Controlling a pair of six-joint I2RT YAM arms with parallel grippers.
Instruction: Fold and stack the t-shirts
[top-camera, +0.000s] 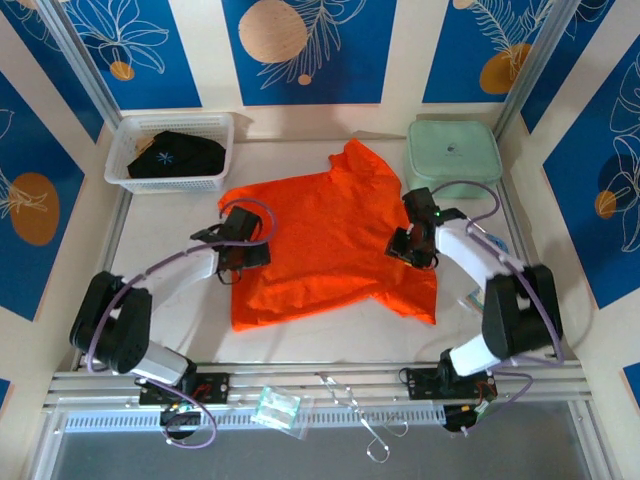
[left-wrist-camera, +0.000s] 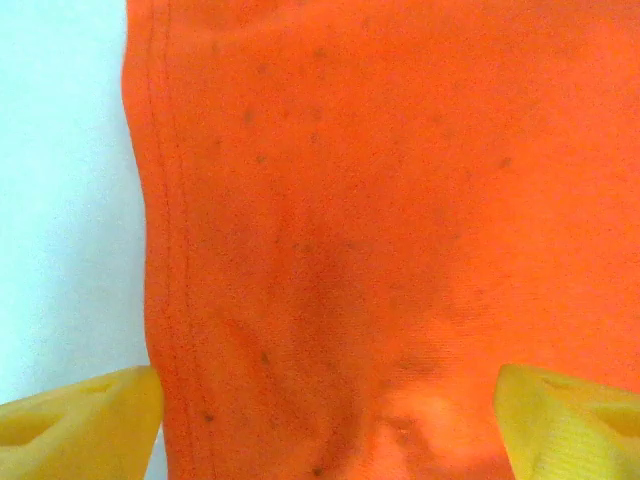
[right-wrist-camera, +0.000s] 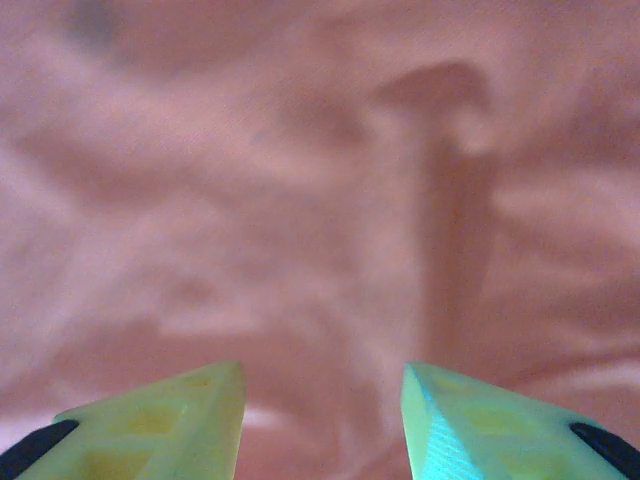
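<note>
Enclosure: a white worktop (top-camera: 170, 225) walled by cream panels (top-camera: 300, 50) carrying blue floral prints.

Top view: the orange t-shirt (top-camera: 330, 245) lies spread over the middle of the worktop, collar toward the right side, its surface lightly wrinkled. The black t-shirt (top-camera: 178, 155), bearing a small light-blue mark, sits bundled inside a white mesh basket (top-camera: 118, 150) at the far left. A pale green square item (top-camera: 452, 155) rests at the far right, just beside the orange sleeve. The left hand (top-camera: 245, 250) is at the left edge of the orange t-shirt; the right hand (top-camera: 412, 245) is over its right side, near the sleeve.

Left wrist view: the left hand (left-wrist-camera: 330, 410) is spread wide. One of its yellow fingers (left-wrist-camera: 85, 425) is over bare worktop and the other is over the cloth. The stitched hem runs up between them. Nothing is pinched.

Right wrist view: the right hand (right-wrist-camera: 322, 400) has its fingers apart, close above the wrinkled cloth, which looks blurred and pinkish here. No fold is caught between them.
</note>
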